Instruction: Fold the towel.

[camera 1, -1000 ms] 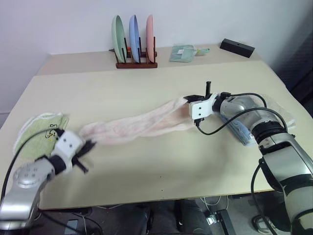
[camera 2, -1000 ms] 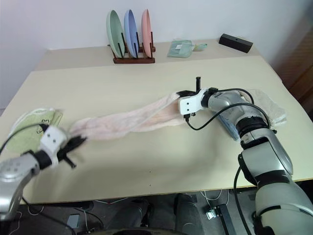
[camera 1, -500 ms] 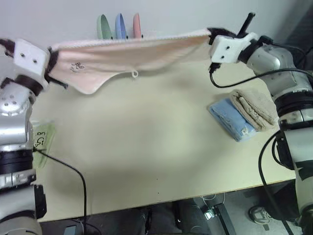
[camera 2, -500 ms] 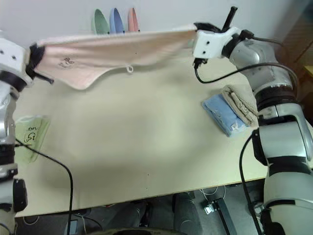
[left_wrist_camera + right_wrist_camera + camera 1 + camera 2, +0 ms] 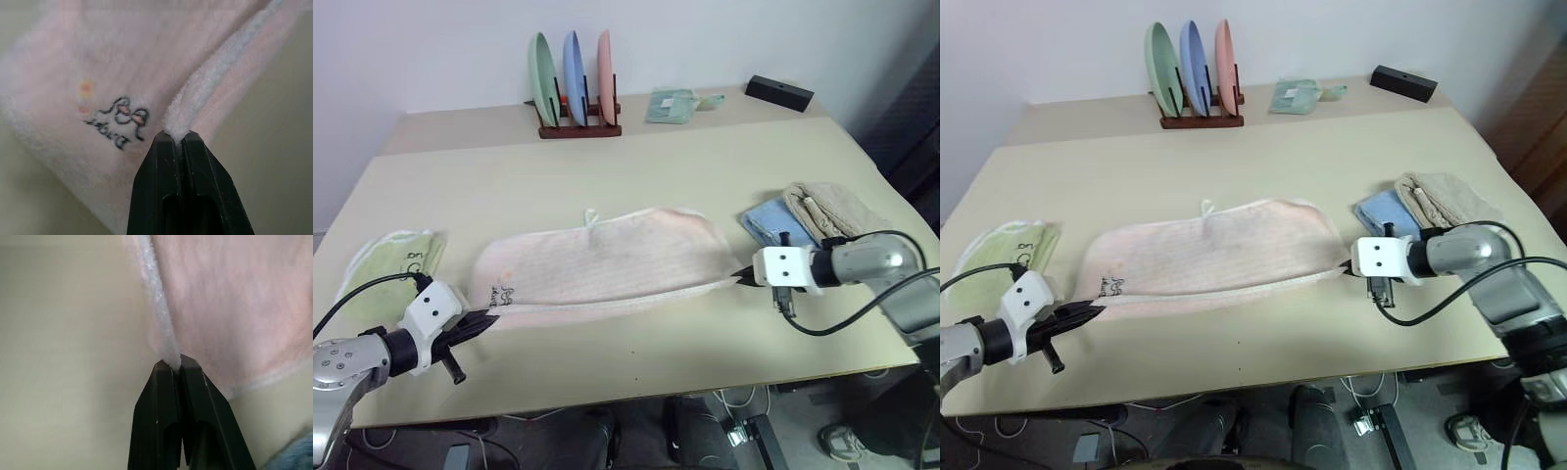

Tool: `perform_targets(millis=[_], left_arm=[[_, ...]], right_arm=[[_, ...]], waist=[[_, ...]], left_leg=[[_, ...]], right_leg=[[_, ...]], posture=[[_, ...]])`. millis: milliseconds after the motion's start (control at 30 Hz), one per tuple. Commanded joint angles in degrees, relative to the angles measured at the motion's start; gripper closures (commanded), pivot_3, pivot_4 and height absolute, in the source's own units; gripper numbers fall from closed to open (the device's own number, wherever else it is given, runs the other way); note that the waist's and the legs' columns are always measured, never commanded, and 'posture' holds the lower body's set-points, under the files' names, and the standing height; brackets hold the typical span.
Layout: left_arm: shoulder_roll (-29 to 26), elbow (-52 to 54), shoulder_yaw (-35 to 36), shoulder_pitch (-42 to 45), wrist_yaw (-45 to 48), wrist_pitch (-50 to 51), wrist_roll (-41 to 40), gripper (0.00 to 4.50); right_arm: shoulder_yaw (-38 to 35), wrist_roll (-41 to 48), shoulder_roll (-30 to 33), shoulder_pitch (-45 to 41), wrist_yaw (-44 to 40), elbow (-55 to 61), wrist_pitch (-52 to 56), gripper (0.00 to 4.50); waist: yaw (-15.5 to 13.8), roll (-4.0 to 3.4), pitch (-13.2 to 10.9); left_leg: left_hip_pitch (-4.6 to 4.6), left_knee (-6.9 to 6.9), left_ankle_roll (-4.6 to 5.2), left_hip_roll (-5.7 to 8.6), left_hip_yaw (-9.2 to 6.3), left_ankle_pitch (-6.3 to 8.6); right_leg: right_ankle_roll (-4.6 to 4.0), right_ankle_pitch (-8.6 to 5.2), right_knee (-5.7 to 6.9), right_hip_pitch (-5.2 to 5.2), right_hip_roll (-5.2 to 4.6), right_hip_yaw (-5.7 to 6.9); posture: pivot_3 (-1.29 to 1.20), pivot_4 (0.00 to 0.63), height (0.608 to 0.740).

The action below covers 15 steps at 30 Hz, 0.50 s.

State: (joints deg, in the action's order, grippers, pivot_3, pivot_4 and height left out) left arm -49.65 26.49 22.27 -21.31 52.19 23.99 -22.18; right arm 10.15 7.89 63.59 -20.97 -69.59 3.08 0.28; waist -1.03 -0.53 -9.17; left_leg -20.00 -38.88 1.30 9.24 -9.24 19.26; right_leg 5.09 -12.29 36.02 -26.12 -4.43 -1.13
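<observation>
I have the pale pink towel lying spread across the middle of the tabletop, its long axis running from nine to three o'clock, with the small loop sticking out of the far edge toward twelve and the dark cartoon print near the nine o'clock end. My left pincer is clamped tight on the near corner at that end, the whitish edging bunched between its black fingers, and my right pincer is closed just as tightly on the near corner at the three o'clock end, pinching only a thin tuft of the edge. That thin bite is my first worry: if I lift or sweep either corner toward twelve o'clock to make the fold, the terry could slip out of one pincer and leave the fold lopsided. The near edge already looks curled over on itself along its length, so I judge a crease could get trapped under the fold unless both corners travel together and stay taut. The folded blue cloth and the beige towel sit close to my right arm at about two o'clock, and the light green towel lies just beyond the left end at nine; a wide swing on either side could drag one of them along or knock it askew.
</observation>
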Motion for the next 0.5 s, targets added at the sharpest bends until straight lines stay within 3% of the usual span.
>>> perform_targets(millis=[33,233,500], left_arm=[[-0.8,1.7,2.2,-1.4,1.1,2.4,-1.7,4.50],[0.8,-3.1,1.9,4.5,-1.6,-0.4,-0.2,4.50],[2.0,-16.3,-3.8,19.0,-5.7,-6.1,5.3,4.50]], right_arm=[[-3.4,2.9,1.0,1.4,-1.7,4.4,4.5,4.46],[-3.5,0.0,-4.1,-4.6,1.6,0.6,3.0,4.46],[1.0,-10.7,-13.7,-18.3,8.8,-19.9,-7.9,4.46]], waist=[[-0.1,0.05,0.0],[0.1,0.08,0.0],[0.2,0.16,-0.1]], left_leg=[[0.13,0.00,0.05,-0.02,0.00,0.03],[0.31,0.01,-0.23,-0.02,0.03,-0.06],[0.34,0.02,-0.25,-0.01,0.04,-0.04]], right_leg=[[0.03,-0.01,-0.02,0.16,0.00,0.05],[0.12,-0.01,-0.04,0.32,-0.02,0.07],[0.11,0.00,-0.03,0.29,-0.01,0.08]], posture=[[0.00,0.150,0.740],[0.00,0.150,0.740],[0.00,0.150,0.740]])
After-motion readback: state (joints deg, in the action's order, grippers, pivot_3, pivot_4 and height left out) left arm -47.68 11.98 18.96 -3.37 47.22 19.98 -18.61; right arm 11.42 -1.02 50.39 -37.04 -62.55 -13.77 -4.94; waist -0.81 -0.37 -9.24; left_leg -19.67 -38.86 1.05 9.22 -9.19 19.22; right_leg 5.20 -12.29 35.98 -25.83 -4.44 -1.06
